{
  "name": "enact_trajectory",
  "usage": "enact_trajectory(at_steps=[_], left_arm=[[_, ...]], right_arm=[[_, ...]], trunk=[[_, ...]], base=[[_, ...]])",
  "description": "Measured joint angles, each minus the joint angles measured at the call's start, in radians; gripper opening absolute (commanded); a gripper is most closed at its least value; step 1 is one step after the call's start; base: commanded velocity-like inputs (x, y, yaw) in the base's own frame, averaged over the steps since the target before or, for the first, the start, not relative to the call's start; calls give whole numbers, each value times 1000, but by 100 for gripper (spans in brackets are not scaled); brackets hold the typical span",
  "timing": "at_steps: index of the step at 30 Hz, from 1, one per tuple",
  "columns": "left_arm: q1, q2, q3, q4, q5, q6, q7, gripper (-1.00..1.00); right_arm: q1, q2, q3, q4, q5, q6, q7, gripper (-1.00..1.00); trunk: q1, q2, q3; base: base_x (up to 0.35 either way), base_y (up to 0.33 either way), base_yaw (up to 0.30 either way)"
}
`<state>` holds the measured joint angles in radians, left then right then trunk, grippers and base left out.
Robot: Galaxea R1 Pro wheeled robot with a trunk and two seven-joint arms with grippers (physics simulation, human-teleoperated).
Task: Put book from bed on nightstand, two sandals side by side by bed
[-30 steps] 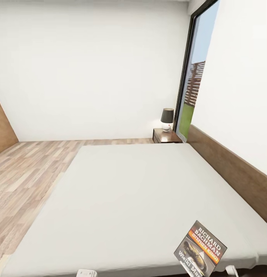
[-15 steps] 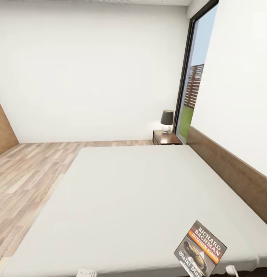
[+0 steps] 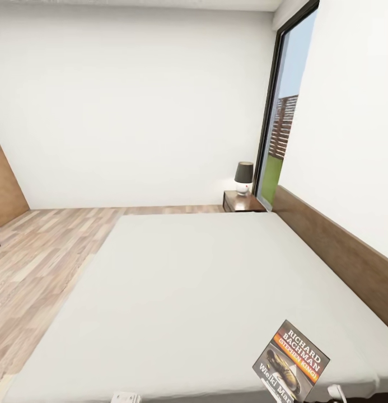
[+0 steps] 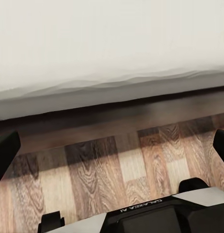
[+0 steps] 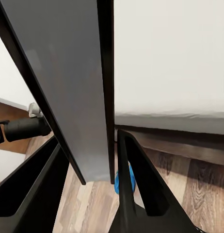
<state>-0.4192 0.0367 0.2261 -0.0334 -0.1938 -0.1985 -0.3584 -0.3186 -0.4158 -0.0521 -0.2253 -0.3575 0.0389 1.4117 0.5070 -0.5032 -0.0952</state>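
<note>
Right jaws point(image 5: 100, 160): clamped on the book point(image 3: 290, 361), held upright over the bed point(image 3: 205, 280).
Left jaws point(image 4: 112, 150): spread wide, holding nothing, above the floor point(image 4: 121, 165).
Sandal point(image 5: 125, 180): blue, on the floor beyond the right jaws.

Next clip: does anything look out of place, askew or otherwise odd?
Only the book: it stands tilted on edge over a near corner of the bed, clamped in the right tool rather than lying flat. A blue sandal lies on the floor below. Nothing looks spilled or damaged.
</note>
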Motion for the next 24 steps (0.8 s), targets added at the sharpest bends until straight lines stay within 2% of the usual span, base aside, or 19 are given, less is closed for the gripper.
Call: enact_trajectory(at_steps=[24], left_arm=[[0,0,0,0,0,0,0,100]], right_arm=[[0,0,0,1,0,0,-3,-100]], trunk=[[0,0,1]], base=[[0,0,280]])
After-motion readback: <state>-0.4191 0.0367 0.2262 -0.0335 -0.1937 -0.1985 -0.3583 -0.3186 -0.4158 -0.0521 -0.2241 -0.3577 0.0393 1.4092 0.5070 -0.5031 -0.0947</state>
